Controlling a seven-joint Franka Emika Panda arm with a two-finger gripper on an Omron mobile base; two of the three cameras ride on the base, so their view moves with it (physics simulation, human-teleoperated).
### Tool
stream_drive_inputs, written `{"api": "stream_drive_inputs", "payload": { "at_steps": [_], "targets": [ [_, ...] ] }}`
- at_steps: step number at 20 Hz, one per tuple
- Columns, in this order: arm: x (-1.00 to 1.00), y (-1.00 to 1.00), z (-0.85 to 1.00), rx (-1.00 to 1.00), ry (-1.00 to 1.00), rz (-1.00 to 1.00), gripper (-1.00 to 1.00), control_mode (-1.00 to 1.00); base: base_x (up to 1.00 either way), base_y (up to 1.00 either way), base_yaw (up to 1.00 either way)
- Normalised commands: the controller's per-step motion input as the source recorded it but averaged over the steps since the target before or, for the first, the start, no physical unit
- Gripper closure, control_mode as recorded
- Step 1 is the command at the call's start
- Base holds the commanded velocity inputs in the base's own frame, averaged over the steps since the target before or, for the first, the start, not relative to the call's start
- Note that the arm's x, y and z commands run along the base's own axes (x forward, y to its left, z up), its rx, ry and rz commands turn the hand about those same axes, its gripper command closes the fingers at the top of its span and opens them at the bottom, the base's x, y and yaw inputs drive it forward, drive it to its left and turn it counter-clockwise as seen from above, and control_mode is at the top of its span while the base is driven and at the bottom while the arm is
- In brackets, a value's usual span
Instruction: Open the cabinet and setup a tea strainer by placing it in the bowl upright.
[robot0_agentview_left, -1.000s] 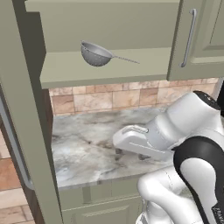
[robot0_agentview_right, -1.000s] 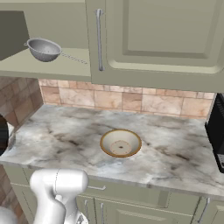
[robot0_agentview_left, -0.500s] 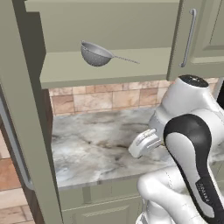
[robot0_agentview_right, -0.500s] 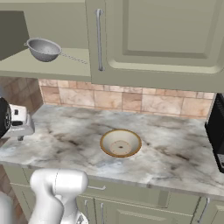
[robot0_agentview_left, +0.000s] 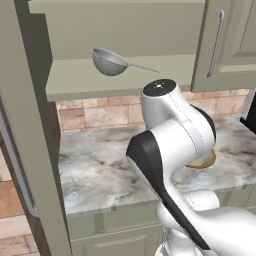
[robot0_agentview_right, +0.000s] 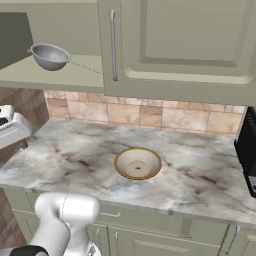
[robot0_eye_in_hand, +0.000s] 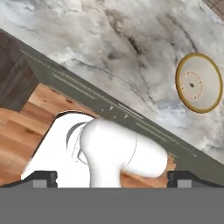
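Tea strainer (robot0_agentview_left: 110, 62) sits on the open cabinet (robot0_agentview_left: 125, 75) shelf, bowl side to the left, thin wire handle running right along the shelf front; right base view shows it the same way (robot0_agentview_right: 50, 55). Cabinet door already swung open at far left. Bowl (robot0_agentview_right: 138, 163) rests on the marble table (robot0_agentview_right: 75, 160), below and right of the strainer, empty. Gripper (robot0_eye_in_hand: 112, 177) hangs low over the table's front edge with the camera looking down at floor and table, jaws spread wide, holding nothing. So the strainer lies well above the jaws and behind where they point. Judgement: hand must rise and turn toward the shelf, approaching across the handle axis, to grab the strainer.
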Motion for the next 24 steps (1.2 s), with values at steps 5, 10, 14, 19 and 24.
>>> {"api": "stream_drive_inputs", "payload": {
  "at_steps": [5,10,14,19,24],
  "targets": [
    [0.43,-0.11,0.03,0.07,-0.04,0.01,-1.00,-1.00,0.00,0.00,0.00],
    [0.51,0.15,0.31,0.02,-0.29,-0.13,-1.00,-1.00,0.00,0.00,0.00],
    [0.31,0.10,0.58,0.00,-0.27,-0.06,-1.00,-1.00,0.00,0.00,0.00],
    [0.19,0.00,0.69,0.04,-0.11,0.00,-1.00,-1.00,0.00,0.00,0.00],
    [0.27,0.00,0.59,0.13,-0.09,0.00,-1.00,-1.00,0.00,0.00,0.00]
  ]
}}
